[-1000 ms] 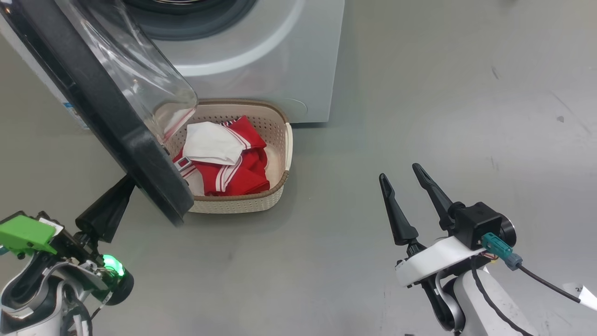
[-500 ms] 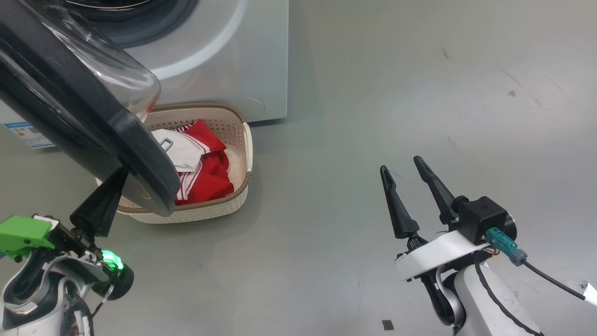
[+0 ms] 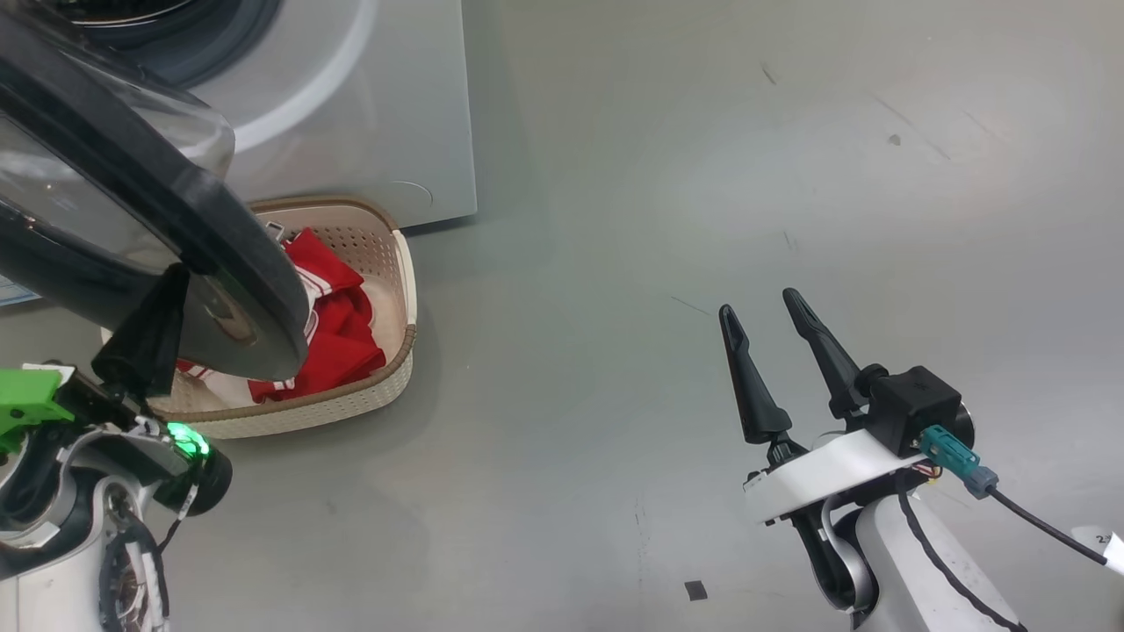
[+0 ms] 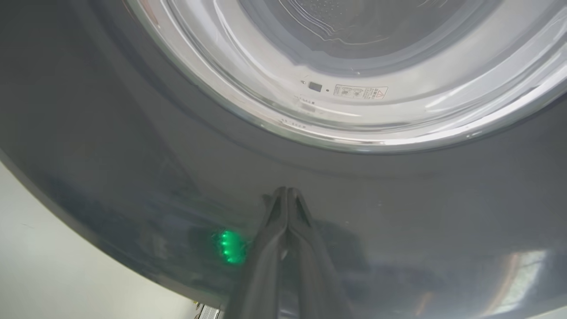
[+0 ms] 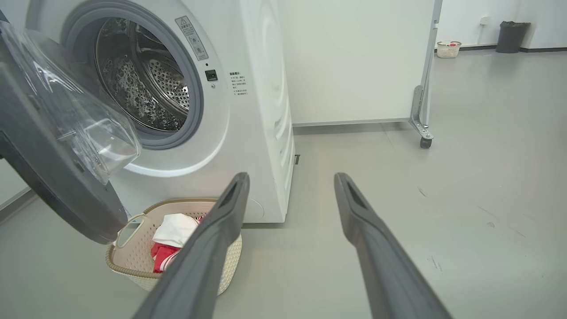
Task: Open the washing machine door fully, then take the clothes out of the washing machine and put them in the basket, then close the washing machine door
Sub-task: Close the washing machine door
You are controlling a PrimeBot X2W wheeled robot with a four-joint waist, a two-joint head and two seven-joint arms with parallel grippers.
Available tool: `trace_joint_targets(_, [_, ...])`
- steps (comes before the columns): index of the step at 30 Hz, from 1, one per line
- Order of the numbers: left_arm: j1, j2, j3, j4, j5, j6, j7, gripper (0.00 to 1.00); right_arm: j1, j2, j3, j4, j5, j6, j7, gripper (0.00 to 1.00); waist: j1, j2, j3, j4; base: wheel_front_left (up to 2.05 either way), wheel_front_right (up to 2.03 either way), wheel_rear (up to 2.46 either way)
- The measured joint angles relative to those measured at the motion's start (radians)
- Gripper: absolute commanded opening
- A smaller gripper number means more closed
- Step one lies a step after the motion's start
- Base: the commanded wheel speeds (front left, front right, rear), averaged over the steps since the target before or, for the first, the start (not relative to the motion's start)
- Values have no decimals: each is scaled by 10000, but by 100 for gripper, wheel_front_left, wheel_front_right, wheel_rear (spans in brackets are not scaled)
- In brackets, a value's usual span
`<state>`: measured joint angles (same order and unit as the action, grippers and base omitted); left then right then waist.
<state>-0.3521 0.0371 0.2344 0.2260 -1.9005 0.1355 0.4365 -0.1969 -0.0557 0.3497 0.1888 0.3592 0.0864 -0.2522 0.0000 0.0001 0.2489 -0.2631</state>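
Grey floor (image 3: 702, 175) — smooth, lightly scuffed
The washing machine (image 3: 378, 105) stood on it — the basket (image 3: 351, 405) sat just before its front.

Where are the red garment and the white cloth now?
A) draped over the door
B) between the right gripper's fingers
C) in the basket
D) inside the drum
C: the clothes lie in the basket at the foot of the washing machine.

By the look a bare lab or test hall: left of the right gripper (image 5: 291, 177) the washing machine (image 5: 261, 110) stands alone on scuffed grey floor (image 5: 487, 186), ahead a white partition on casters (image 5: 354, 57), a dark bin (image 5: 512, 35) far beyond.
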Motion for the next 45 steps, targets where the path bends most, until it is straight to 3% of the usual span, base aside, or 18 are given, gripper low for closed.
trace_joint_targets(31, [-1646,-42,-456,602,802,0,-2546,0,-10,61,136,-224,378,-188,0,100,0,0,523,-1311,0,0,0])
trace_joint_targets(45, [-1695,-94,-1106,997,717,-105,-2535,0,-6,65,-265,-270,157,-272,0,100,0,0,362,-888,0,0,0])
